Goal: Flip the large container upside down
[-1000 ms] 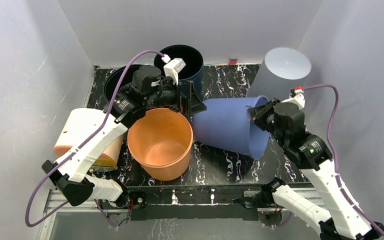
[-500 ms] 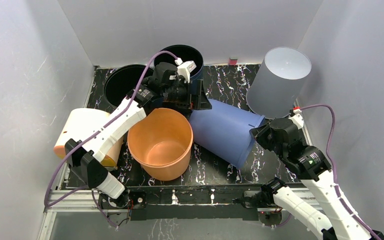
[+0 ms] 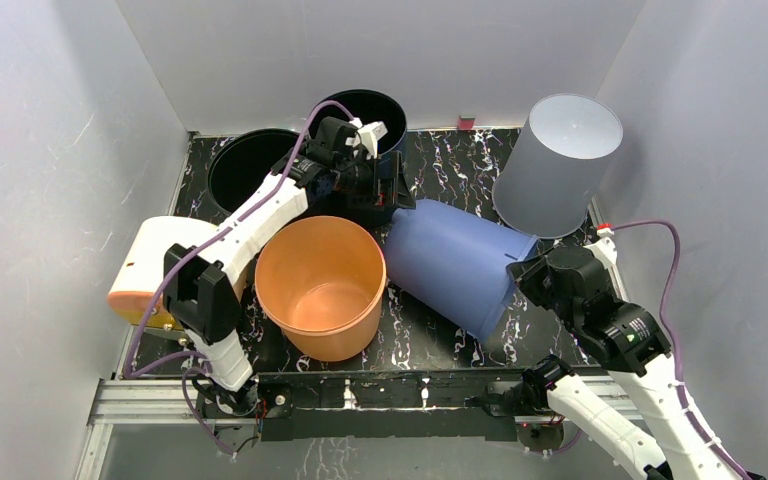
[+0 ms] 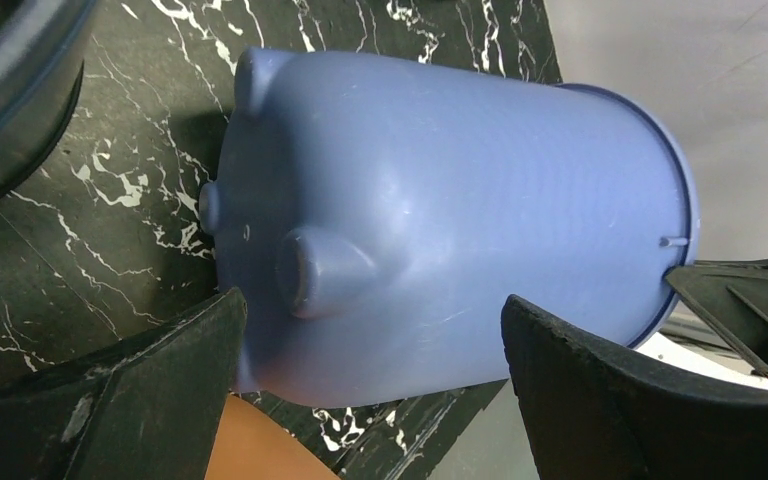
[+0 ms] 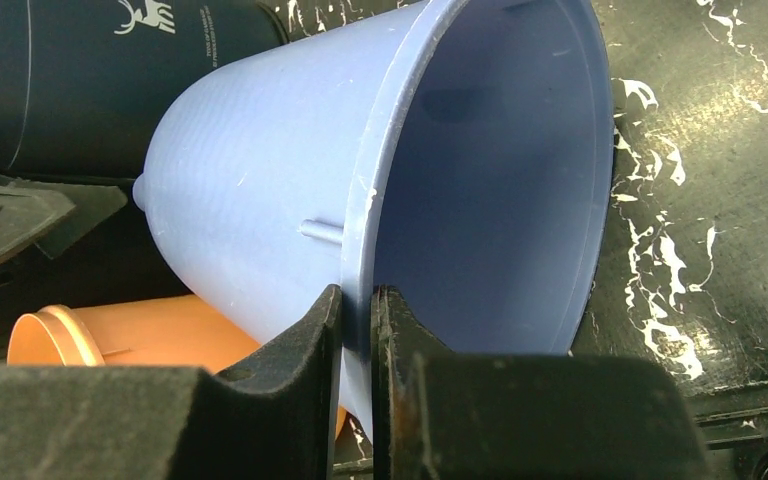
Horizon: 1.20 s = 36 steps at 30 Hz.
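Note:
The large blue container (image 3: 455,265) lies tilted on its side on the black marble table, base toward the far left and open rim toward the near right. My right gripper (image 3: 520,272) is shut on its rim, one finger inside and one outside the wall, as the right wrist view (image 5: 358,310) shows. My left gripper (image 3: 395,190) is open just above the container's base. In the left wrist view its fingers straddle the blue base (image 4: 440,200) without touching it.
An orange bucket (image 3: 322,285) stands upright against the blue container's left side. A grey container (image 3: 558,160) stands upside down at the far right. A navy bucket (image 3: 385,115) and a black bucket (image 3: 240,165) stand at the back. A white-and-orange container (image 3: 155,260) lies at the left.
My right gripper has drawn the rim toward the near edge, swinging the container round. My left gripper has come down and stays open over the base.

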{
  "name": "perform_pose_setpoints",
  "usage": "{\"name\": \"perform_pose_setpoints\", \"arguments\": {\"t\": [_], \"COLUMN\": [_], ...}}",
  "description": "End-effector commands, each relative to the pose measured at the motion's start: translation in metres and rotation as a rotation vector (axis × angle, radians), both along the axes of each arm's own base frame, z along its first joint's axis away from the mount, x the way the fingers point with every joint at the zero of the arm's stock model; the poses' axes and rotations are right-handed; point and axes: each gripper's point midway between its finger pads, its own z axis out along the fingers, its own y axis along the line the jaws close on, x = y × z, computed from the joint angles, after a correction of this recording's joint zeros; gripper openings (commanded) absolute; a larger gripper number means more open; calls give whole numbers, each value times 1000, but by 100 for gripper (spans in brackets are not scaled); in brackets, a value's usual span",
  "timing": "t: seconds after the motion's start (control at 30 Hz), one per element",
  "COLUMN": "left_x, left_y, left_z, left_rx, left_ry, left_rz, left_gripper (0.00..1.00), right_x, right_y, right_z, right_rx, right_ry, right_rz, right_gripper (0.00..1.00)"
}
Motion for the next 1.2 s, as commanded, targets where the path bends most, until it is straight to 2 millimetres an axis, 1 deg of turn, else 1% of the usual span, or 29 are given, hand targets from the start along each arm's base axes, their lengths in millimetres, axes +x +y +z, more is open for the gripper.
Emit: {"name": "perform_pose_setpoints", "arguments": {"t": [0.0,0.2,0.47,0.6,0.7,0.77,0.83,0.93,1.0,1.17], "left_x": [-9,-12,-12,-13,-14,-15,-15,-16,-16,-18], "left_y": [-7,-11,-19,-27,-32,-34,-36,-38,-40,-48], "left_z": [16,3,-12,-20,-20,-22,-24,-22,-17,0], "left_rx": [-34,-46,-75,-88,-97,-101,-109,-118,-136,-209], "left_ry": [-3,32,66,88,91,99,110,115,106,105], "left_rz": [-71,-89,-96,-106,-118,-128,-134,-140,-145,-170], "left_gripper": [98,98,98,98,98,97,93,87,85,83], "right_x": [-28,-28,-29,-30,-31,-32,-32,-32,-32,-33], "right_y": [-28,-27,-27,-26,-26,-25,-25,-25,-25,-23], "right_z": [-40,-44,-49,-52,-53,-54,-56,-56,-57,-64], "right_rx": [-141,-146,-145,-144,-140,-137,-136,-137,-135,-134], "right_ry": [160,173,184,192,193,196,199,201,203,219], "right_rz": [-41,-37,-34,-31,-33,-31,-30,-30,-30,-23], "right_gripper": [11,16,16,16,16,16,16,16,16,16]}}
